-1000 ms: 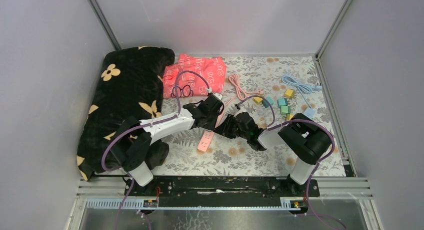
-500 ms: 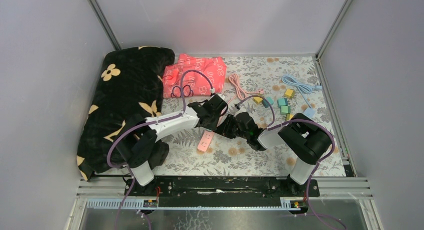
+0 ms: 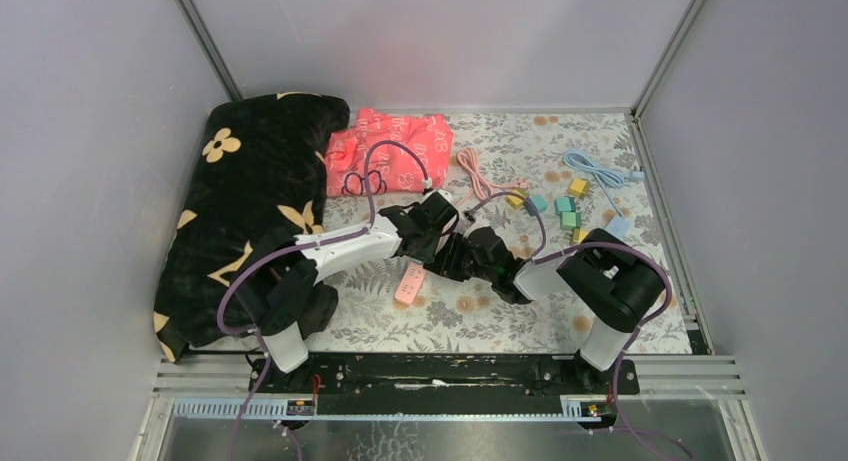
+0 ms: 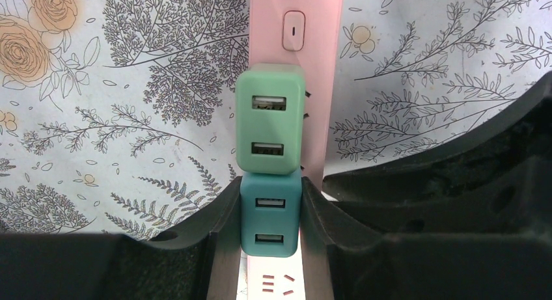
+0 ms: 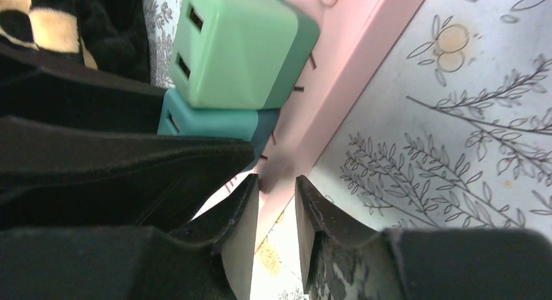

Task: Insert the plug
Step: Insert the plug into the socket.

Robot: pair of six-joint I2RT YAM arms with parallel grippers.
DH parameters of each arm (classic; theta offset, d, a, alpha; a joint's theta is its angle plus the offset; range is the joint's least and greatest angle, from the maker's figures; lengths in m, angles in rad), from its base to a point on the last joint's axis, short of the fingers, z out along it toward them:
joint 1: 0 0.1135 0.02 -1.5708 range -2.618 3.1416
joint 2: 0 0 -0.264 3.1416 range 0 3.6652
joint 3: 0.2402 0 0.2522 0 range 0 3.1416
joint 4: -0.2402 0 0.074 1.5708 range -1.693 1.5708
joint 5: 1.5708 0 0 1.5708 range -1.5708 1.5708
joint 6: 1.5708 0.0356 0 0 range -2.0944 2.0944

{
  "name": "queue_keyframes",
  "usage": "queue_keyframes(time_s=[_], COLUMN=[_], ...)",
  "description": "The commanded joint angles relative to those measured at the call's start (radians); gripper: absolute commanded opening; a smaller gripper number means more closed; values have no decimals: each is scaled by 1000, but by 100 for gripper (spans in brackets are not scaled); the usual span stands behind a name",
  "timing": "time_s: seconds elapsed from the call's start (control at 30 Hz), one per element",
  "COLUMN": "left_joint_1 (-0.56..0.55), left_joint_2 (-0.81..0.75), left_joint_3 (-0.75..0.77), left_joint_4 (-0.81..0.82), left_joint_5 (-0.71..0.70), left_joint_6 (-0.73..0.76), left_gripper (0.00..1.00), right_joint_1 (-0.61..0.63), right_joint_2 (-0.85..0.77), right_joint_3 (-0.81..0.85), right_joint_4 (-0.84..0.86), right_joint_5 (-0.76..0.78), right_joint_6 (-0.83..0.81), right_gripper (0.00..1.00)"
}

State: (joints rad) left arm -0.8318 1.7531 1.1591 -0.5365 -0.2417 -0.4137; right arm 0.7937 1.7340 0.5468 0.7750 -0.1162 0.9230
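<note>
Clearly the left gripper (image 4: 270, 199) clamps the teal plug (image 4: 271, 222) at lower centre, on the pink strip (image 4: 322, 85) running top-to-bottom, while the right gripper (image 5: 276, 183) holds its fingers slightly apart at that strip's edge.

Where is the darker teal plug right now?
In the left wrist view the teal plug stands on the pink power strip, held in the left gripper, right against the light green plug just beyond it.

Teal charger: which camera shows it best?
Left wrist: the teal charger faces the lens, both ports visible, on the pink power strip between fingers of the left gripper. Right wrist shows just one side below the green charger. From above, the arms hide it.
</note>
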Motion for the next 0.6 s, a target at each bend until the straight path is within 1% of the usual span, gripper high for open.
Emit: queue_keyframes(time_s=[0.0, 0.07, 0.1, 0.17, 0.23, 0.4, 0.53, 0.57], left_joint_1=[-28, -28, -28, -28, -27, -22, -7, -1], left_joint_2=[77, 56, 44, 12, -23, -136, -235, -267], left_joint_3=[-55, -44, -38, -27, -16, 4, -9, -16], left_joint_4=[72, 65, 62, 54, 40, 17, -2, -8], left_joint_5=[106, 107, 105, 96, 82, 59, 40, 35], left_joint_6=[-51, -53, -54, -56, -57, -58, -56, -56], left_gripper=[9, 17, 23, 29, 41, 61, 70, 73], right_joint_1=[25, 25, 25, 25, 25, 24, 24, 25], right_joint_2=[-53, -80, -105, -146, -184, -291, -398, -424], right_joint_3=[11, 9, 8, 7, 4, -7, -6, -3], right_joint_4=[-73, -97, -110, -142, -180, -300, -419, -451], right_joint_5=[13, 28, 34, 51, 72, 125, 186, 206], right_joint_6=[-52, -65, -74, -90, -111, -173, -239, -253], right_gripper=[36, 40, 42, 47, 52, 61, 68, 70])
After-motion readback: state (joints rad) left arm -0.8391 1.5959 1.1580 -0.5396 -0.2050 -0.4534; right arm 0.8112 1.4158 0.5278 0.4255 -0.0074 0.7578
